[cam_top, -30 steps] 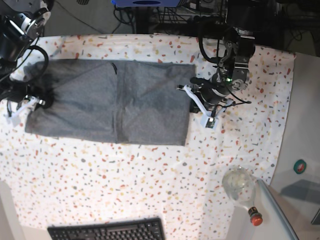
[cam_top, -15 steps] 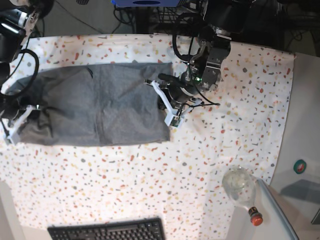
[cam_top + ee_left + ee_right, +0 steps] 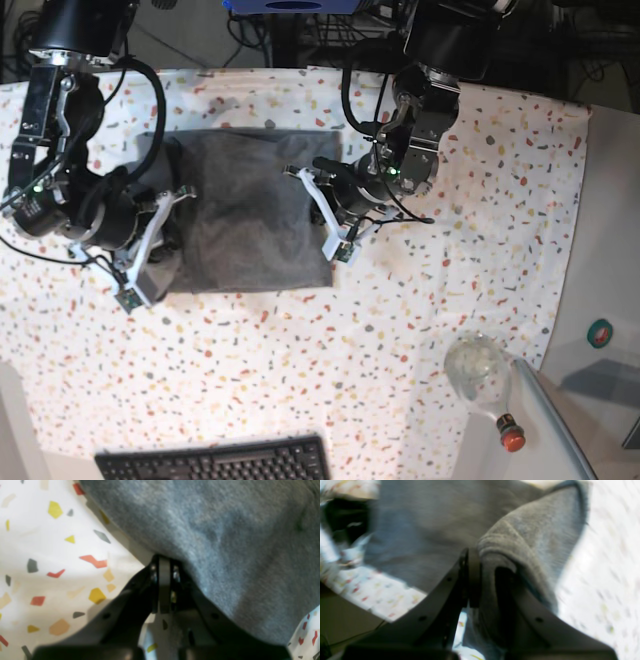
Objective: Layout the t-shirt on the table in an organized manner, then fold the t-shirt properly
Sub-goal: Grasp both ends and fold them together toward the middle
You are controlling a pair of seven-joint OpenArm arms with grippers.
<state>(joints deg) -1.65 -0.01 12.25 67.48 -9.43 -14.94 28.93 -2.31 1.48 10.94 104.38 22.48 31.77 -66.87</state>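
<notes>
The heather-grey t-shirt (image 3: 250, 210) lies as a compact folded block on the flecked table (image 3: 400, 330), left of centre. My left gripper (image 3: 322, 212) is at the shirt's right edge. The left wrist view shows that gripper (image 3: 163, 561) shut on the edge of the shirt (image 3: 225, 530). My right gripper (image 3: 152, 245) is at the shirt's left end. The right wrist view shows it (image 3: 486, 563) shut on a lifted, bunched fold of the shirt (image 3: 532, 530), which curls over the jaws. The neck tag is hidden.
A clear bottle (image 3: 480, 372) with a red cap lies at the table's front right corner, beside a plain grey surface (image 3: 610, 270) with a small teal object (image 3: 600, 333). A black keyboard (image 3: 215, 462) sits at the front edge. Cables and dark equipment (image 3: 300, 20) lie behind the table.
The right gripper has carried the shirt's left end rightward, inward over the shirt. The left gripper shifted slightly left with its edge. The shirt now covers a much shorter span.
</notes>
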